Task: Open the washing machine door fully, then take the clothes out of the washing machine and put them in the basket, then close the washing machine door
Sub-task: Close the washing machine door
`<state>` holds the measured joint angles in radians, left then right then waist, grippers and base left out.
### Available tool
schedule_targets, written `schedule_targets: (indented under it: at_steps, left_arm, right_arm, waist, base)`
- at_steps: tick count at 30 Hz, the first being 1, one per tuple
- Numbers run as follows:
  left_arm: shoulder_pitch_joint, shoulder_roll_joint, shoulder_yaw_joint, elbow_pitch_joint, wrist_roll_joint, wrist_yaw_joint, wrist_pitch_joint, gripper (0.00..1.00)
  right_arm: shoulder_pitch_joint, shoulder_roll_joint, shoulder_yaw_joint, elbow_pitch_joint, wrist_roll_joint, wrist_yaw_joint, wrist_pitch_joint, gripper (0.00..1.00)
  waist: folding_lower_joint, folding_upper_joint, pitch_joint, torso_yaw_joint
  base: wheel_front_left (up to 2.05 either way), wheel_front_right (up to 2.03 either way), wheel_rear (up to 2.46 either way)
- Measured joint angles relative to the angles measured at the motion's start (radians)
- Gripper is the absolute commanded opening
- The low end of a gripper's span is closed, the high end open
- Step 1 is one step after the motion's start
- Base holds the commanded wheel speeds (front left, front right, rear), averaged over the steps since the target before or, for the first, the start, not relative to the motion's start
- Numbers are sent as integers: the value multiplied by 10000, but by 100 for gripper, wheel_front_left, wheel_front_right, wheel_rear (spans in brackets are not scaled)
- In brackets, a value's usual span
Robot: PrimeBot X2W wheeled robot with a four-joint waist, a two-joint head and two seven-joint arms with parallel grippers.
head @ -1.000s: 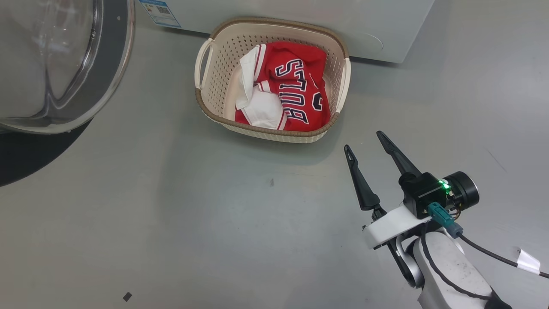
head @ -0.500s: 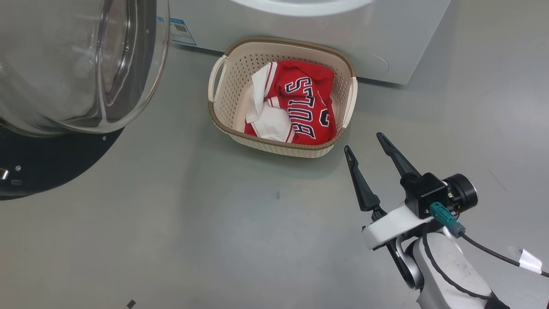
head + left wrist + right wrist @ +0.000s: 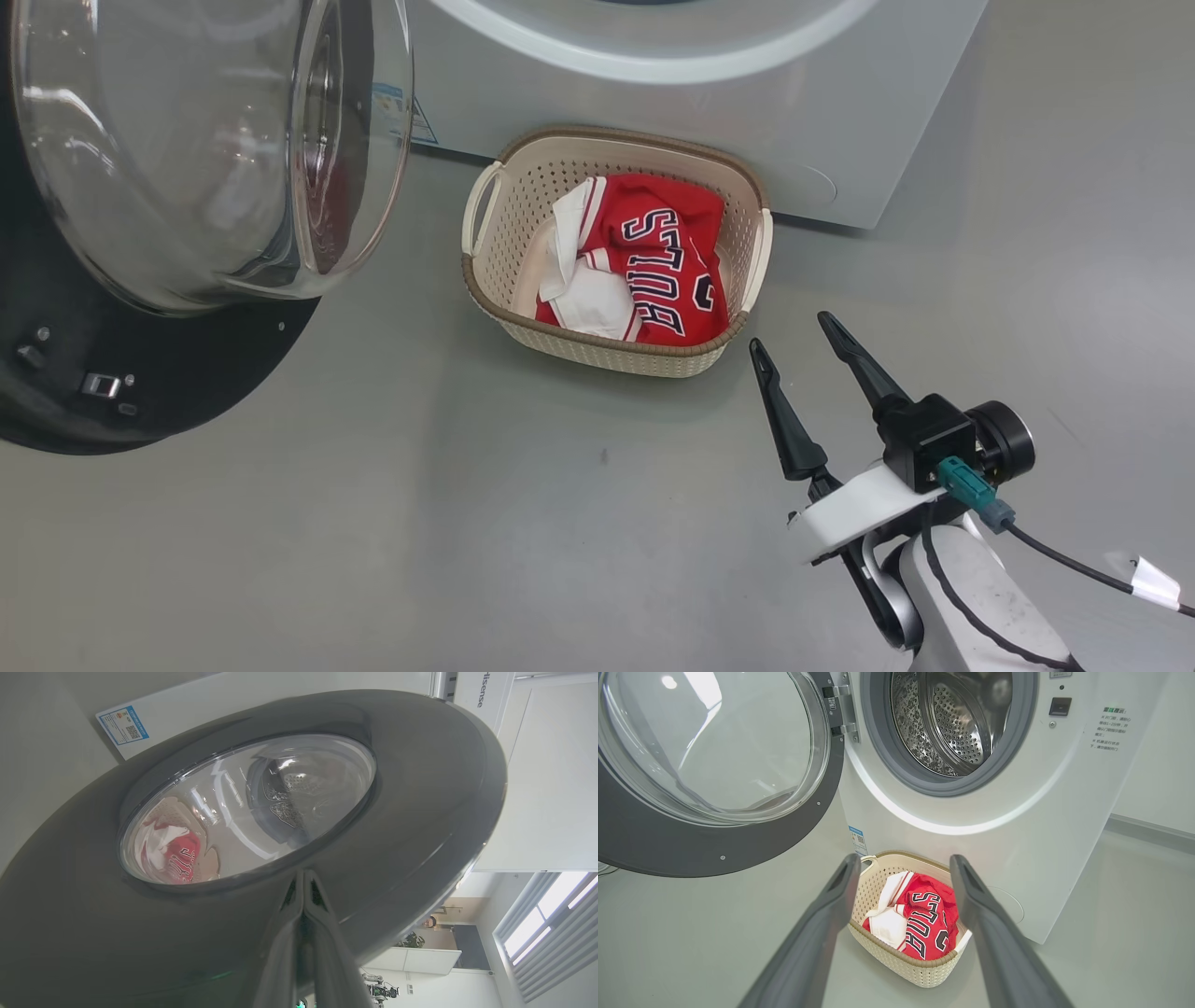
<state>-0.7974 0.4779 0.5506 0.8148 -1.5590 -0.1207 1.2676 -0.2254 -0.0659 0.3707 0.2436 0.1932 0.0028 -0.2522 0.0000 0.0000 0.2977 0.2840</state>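
The washing machine (image 3: 952,826) stands white and square at the far side, its round opening showing the dimpled steel drum (image 3: 952,728) inside a grey gasket. The washing machine door (image 3: 140,411) hangs swung out to the left of that opening, and its black rim's lower edge stays above the floor (image 3: 373,541). Bare grey floor stretches between the door's edge and the basket (image 3: 485,308), and across the whole near side. The basket sits on the floor just in front of the machine's base, below the opening. The clothes (image 3: 663,271) lie bunched inside it, red jersey lettering up, with white fabric to its left. The right gripper (image 3: 792,332) hangs near the basket's near right corner, apart from it, its fingers spread wide with nothing between them. The left gripper (image 3: 303,873) has its fingers pressed together, tips at the door's outer black rim just beneath the glass; contact cannot be told.
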Motion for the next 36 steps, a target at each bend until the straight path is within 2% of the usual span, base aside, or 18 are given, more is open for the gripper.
schedule_targets:
  at_steps: [6,18,36]
  left_arm:
    - [432,-435,-13,-594,-362,0,477,0]
    - [1167,-1783,-54,-1801,-991,0,1264,0]
    - [2101,-3687,-58,-3053,-1542,-2,1361,0]
  right_arm:
    - [97,15,12,-15,19,50,0,100]
    - [180,31,-65,-130,90,59,0,100]
    - [303,48,-84,-311,190,48,-2,100]
  waist:
    - [0,0,-156,-15]
    - [0,0,-301,-119]
    - [0,0,-380,-635]
  base:
    - [0,0,0]
    - [0,0,0]
    - [0,0,0]
